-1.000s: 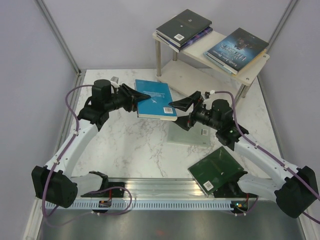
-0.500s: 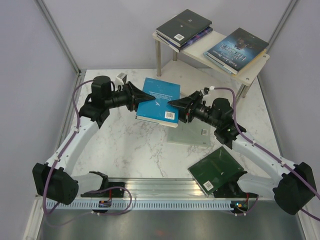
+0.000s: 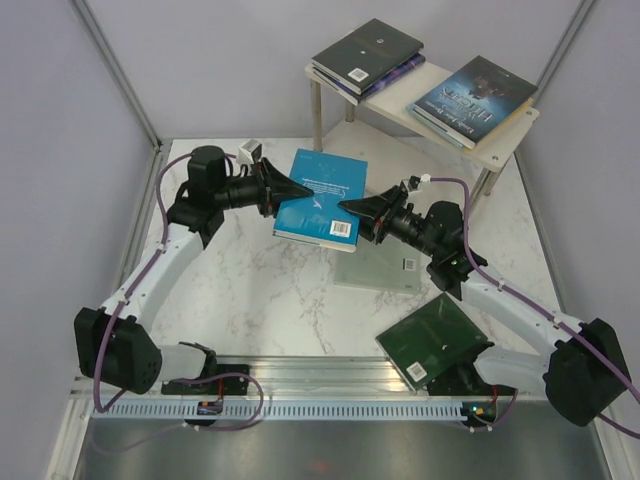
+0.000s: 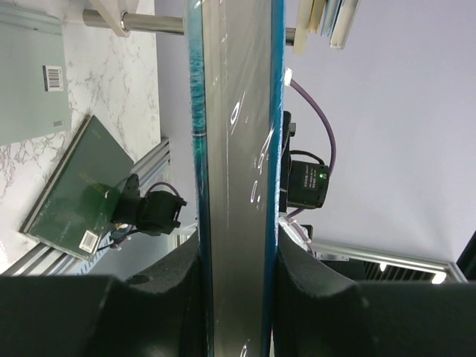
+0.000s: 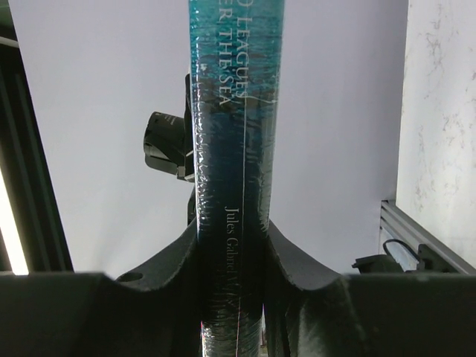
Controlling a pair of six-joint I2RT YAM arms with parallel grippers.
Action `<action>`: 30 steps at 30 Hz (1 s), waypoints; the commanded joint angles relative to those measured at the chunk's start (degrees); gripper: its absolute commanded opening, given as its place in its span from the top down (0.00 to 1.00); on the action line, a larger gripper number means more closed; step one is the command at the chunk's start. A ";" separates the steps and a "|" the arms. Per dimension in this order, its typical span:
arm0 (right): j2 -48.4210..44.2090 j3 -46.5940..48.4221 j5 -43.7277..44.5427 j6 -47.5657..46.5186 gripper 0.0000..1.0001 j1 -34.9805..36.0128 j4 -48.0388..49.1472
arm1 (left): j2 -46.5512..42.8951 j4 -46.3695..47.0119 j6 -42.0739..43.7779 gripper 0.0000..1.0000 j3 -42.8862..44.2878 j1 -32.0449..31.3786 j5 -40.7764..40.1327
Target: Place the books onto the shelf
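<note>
A cyan book [image 3: 325,197] hangs above the table, held from both sides. My left gripper [image 3: 300,189] is shut on its left edge, where the page edge [image 4: 236,186] fills the gap between the jaws. My right gripper [image 3: 345,207] is shut on its spine [image 5: 234,149], pads pressed against both covers. A pale mint book [image 3: 385,268] lies flat on the marble under the right arm, and a dark green book [image 3: 432,340] lies near the right base. On the cream shelf [image 3: 395,108] at the back, a black book [image 3: 367,48] tops one stack and a dark blue book [image 3: 475,95] tops another.
The shelf stands on thin metal legs [image 3: 317,115] at the far right of the marble table [image 3: 240,290]. Grey walls [image 3: 60,150] close in both sides. A metal rail [image 3: 330,375] runs along the near edge.
The right gripper has closed on the cyan book's spine. Both arms have lifted the book a little higher and carried it slightly toward the back.
</note>
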 commanded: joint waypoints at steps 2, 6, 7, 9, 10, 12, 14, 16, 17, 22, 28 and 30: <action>-3.06 4.77 -2.85 -5.72 1.00 0.69 1.97 | 0.87 1.73 4.26 0.63 2.88 -1.51 7.28; -7.54 8.20 -0.84 -13.02 1.00 0.60 -11.07 | -0.62 0.42 6.37 0.25 3.58 -0.89 5.17; -8.85 8.82 -0.57 -13.90 1.00 0.51 -12.74 | -0.98 -1.24 7.51 0.22 3.50 -0.45 4.64; -10.53 9.96 -0.57 -15.75 1.00 0.51 -15.30 | -3.77 -4.40 9.01 0.13 3.50 1.82 0.96; -11.06 10.31 -0.83 -16.19 1.00 0.51 -15.74 | -5.18 -5.81 9.88 0.10 3.15 2.97 -0.36; -12.81 11.97 -0.83 -17.94 1.00 0.60 -18.81 | -8.78 -6.96 10.51 0.00 2.09 7.17 -2.74; -13.96 13.73 0.48 -19.44 1.00 0.51 -23.10 | -10.38 -8.71 11.03 0.00 1.56 10.26 -2.92; -14.49 18.21 1.71 -21.73 1.00 0.08 -26.02 | -10.91 -13.53 15.13 0.00 3.31 11.94 -4.58; -14.06 20.14 1.89 -22.26 1.00 -0.27 -28.21 | -10.91 -16.69 16.38 0.00 5.50 11.94 -6.59; -7.14 40.50 -0.55 -24.02 1.00 -6.75 -35.95 | -11.62 -17.25 16.66 0.00 5.96 12.56 -7.67; 4.65 56.17 -6.89 -18.84 1.00 -23.28 -35.88 | -11.96 -17.34 18.59 0.00 9.38 12.38 -6.35; 8.86 62.33 -8.99 -16.73 1.00 -30.11 -36.14 | -12.23 -17.60 18.59 0.00 9.91 12.29 -6.09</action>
